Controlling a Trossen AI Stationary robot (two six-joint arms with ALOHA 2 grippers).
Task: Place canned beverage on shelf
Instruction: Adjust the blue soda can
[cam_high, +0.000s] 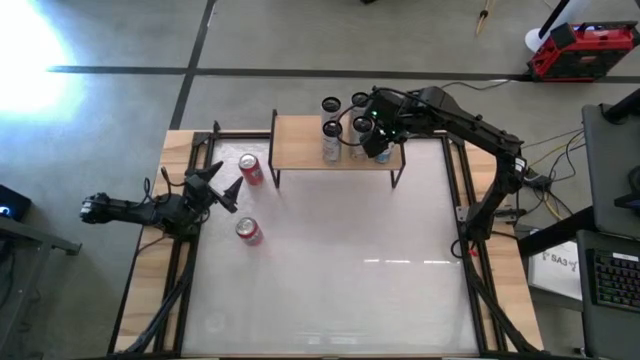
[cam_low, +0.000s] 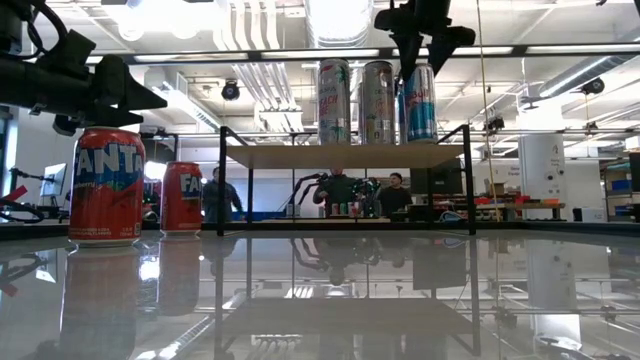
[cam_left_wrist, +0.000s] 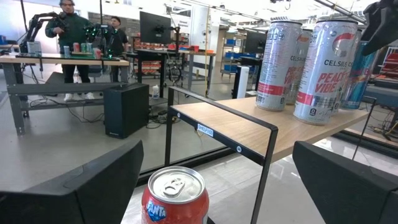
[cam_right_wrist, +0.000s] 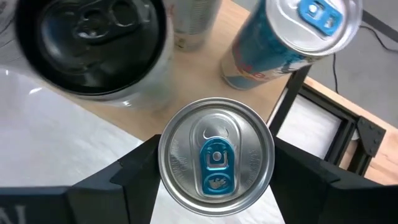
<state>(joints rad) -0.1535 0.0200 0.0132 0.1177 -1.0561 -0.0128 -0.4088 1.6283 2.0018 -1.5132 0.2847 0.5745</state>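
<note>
The shelf (cam_high: 300, 145), a tan wooden top on black legs, stands at the table's far edge with several tall cans (cam_low: 334, 100) upright on it. My right gripper (cam_high: 381, 148) reaches down over the shelf's right end and is shut on a silver-and-blue canned beverage (cam_right_wrist: 216, 155). A similar blue can (cam_right_wrist: 298, 37) stands just beyond it. Two red Fanta cans (cam_high: 250, 168) (cam_high: 248, 231) stand upright on the table at the left. My left gripper (cam_high: 228, 180) hovers open and level beside them, holding nothing. My right gripper pinches the can's top end (cam_right_wrist: 163, 155) between its two fingers (cam_right_wrist: 124, 180), one on each side just under the rim. The fingers come steeply from above. The can is upright at the shelf's right end (cam_low: 420, 105); whether its base rests on the top is unclear.
The shelf's left half (cam_high: 295, 150) is bare wood. The white tabletop (cam_high: 350, 260) spreads wide toward the near edge. Black frame rails (cam_high: 455, 200) run along both sides of the table. People stand at benches (cam_low: 340, 190) in the room beyond.
</note>
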